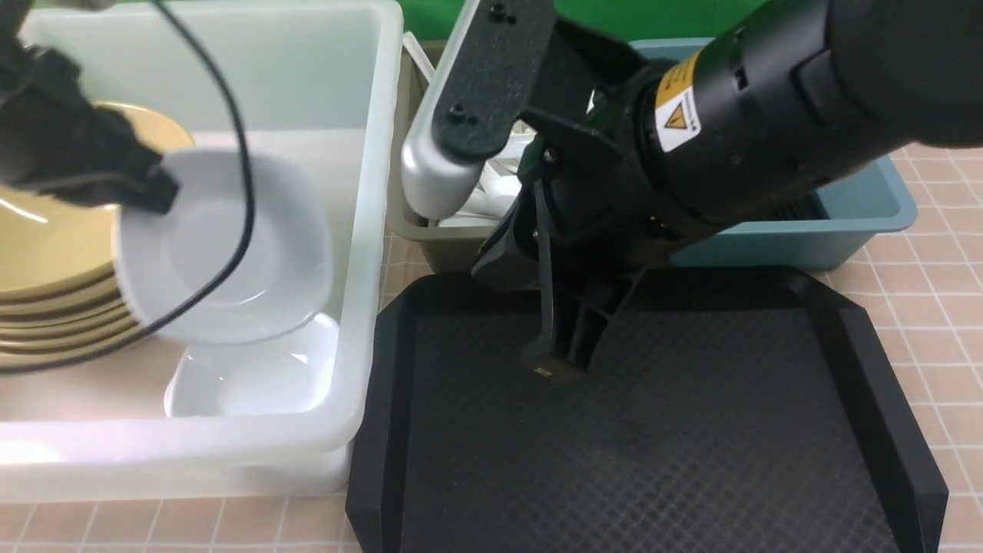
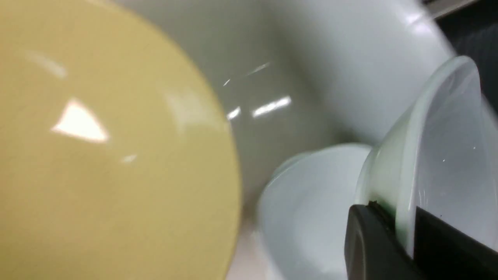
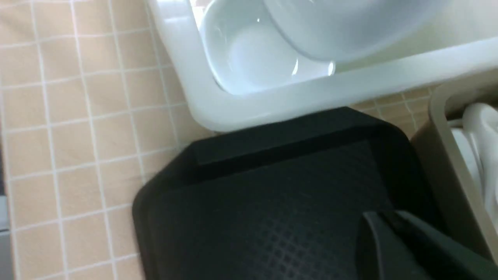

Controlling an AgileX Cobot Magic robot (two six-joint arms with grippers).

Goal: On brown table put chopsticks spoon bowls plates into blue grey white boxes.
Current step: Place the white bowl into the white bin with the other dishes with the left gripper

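Observation:
My left gripper (image 1: 157, 188) is shut on the rim of a white bowl (image 1: 223, 246) and holds it tilted inside the white box (image 1: 369, 192). In the left wrist view the gripper (image 2: 404, 233) pinches the bowl's rim (image 2: 447, 147). A second white bowl (image 1: 246, 384) lies under it on the box floor. A stack of yellow plates (image 1: 46, 253) sits at the box's left. My right gripper (image 1: 557, 365) is shut and empty well above the black tray (image 1: 653, 445); it also shows in the right wrist view (image 3: 389, 241).
A grey box (image 1: 445, 246) with white spoons (image 1: 491, 192) stands behind the tray. A blue box (image 1: 860, 207) stands at the back right. The tiled brown table (image 1: 937, 253) shows around them. My right arm hides much of both boxes.

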